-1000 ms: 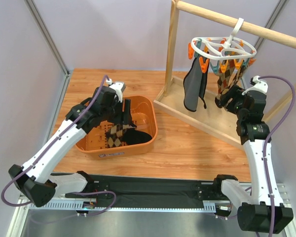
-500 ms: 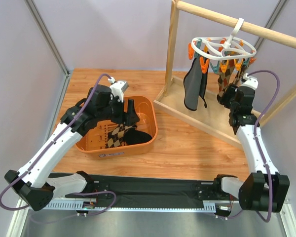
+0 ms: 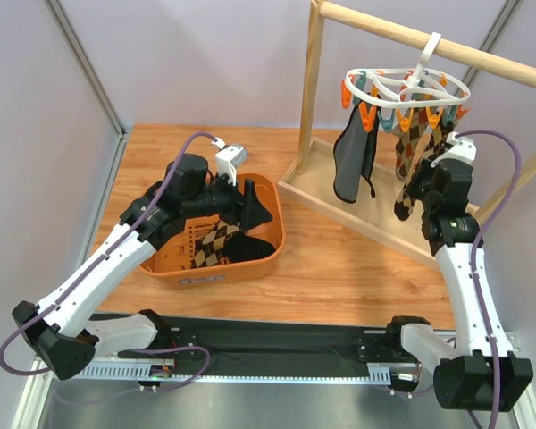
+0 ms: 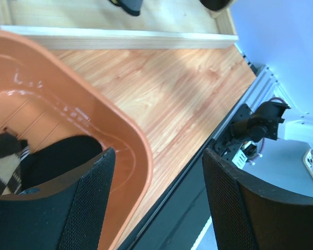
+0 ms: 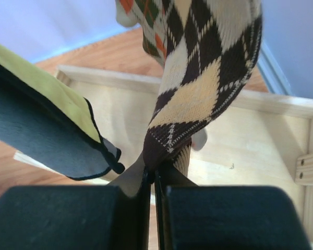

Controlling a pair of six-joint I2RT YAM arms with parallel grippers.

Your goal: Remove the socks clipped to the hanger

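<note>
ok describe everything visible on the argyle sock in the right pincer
Soft brown-and-tan argyle knitted sock, with cream diamonds, dark brown at its lower end, which the shut right pincer pinches. It hangs from the white plastic ring hanger above the pale wooden tray base, a grey-and-yellow cloth item with black trim beside it.
</note>
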